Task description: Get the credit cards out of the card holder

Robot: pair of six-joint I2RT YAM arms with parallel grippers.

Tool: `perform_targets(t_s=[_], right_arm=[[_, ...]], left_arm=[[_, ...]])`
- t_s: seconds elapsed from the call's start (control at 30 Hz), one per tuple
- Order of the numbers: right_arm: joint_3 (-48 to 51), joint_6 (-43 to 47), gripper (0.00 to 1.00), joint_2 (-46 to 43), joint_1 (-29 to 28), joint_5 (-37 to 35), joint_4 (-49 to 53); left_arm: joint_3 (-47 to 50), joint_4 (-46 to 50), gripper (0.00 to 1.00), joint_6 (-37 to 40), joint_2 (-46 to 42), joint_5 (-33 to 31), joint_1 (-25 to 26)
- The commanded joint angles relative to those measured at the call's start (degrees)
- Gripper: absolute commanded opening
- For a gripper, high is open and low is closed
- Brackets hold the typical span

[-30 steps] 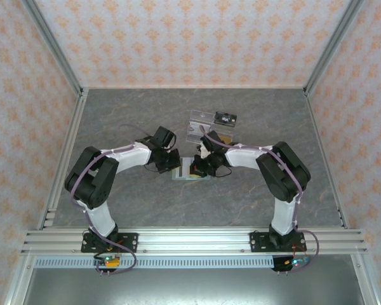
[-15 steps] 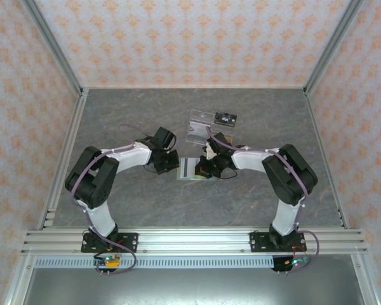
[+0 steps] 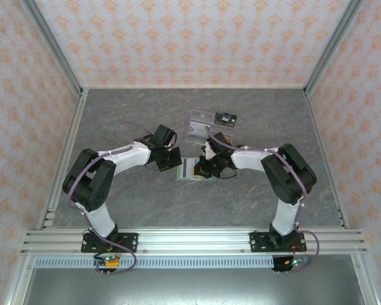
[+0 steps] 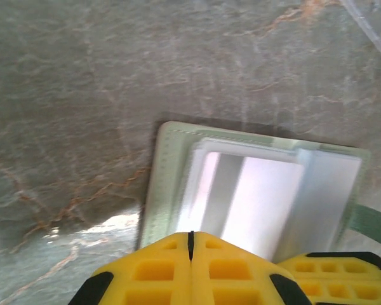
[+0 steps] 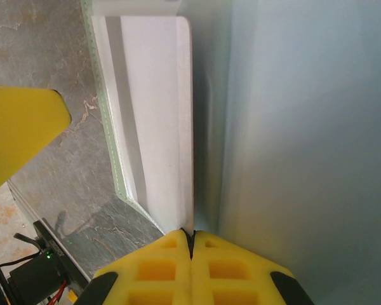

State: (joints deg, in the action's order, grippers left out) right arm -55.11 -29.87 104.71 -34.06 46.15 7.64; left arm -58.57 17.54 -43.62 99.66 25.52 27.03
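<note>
Left gripper [image 4: 190, 237] clenched, at near-left of the clear stand [image 3: 200, 126]. Right gripper [image 5: 190, 236] clenched too, just near of stand. Card holder [image 4: 166, 178] lies open on table [image 3: 127, 114], near side of stand, pale cards [image 4: 254, 197] inside.

The left arm [image 3: 124, 154] and right arm [image 3: 253, 156] wear white shells, black joints; purple cables [image 3: 241, 147] run alongside. Yellow gridded pads [image 4: 228, 270] tip the jaws.

Acrylic stand [image 3: 200, 124] sits beyond the far side of card holder [image 3: 188, 168].
</note>
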Motion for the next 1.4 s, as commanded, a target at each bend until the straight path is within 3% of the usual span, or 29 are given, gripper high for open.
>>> perform_targets(t_s=[0.0,0.17,0.53,0.93,1.3,1.37], right_arm=[[-1.5,1.0,0.00,1.0,0.1,0.3,0.5],[-1.5,1.5,0.00,0.8,0.1,-0.1,1.3],[1.7,2.3,0.00,-1.4,2.3,0.2,0.9],[5.4,2.5,0.00,-4.9,4.4,-0.6,1.3],[6.2,6.5,0.00,-13.4,5.3,-7.3,7.0],[5.8,7.3,0.00,-14.7,5.3,-7.0,6.8]], left_arm=[[-1.8,0.0,0.00,0.3,2.1,0.3,0.4],[-2.3,0.3,0.00,0.0,5.0,0.9,0.5],[-2.0,6.4,0.00,1.4,5.7,-4.6,0.3],[-2.9,6.6,0.00,2.1,5.8,-4.4,0.4],[-5.3,6.4,0.00,2.6,4.4,-2.6,0.4],[-5.9,6.0,0.04,2.5,2.7,-2.1,0.3]])
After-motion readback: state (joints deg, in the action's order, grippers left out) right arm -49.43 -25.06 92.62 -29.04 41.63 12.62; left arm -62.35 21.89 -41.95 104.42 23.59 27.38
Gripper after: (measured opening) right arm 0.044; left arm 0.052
